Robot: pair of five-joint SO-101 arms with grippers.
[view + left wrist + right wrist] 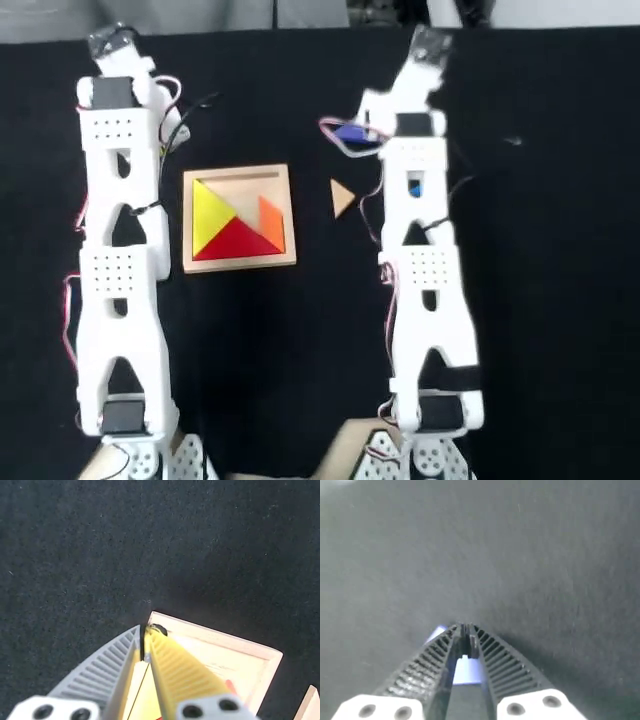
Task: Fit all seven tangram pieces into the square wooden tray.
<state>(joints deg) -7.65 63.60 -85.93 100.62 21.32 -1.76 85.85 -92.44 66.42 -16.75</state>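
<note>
Ribbed left gripper [146,639] hangs shut over wooden tray [220,637] corner, right gripper [465,632] shut above blue piece [467,672]; tan triangle [342,197] lies at tray's 3 o'clock.

Soft overhead light, faint shadow on cloth [100,555] beside tray [215,636], white arms [118,268] glaring bright

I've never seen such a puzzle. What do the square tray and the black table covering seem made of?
The tray looks like pale bare wood, matte, light tan on rim and floor. The black table covering seems cloth, perhaps felt: dull, without glare, flecked with tiny specks in the left wrist view.
</note>
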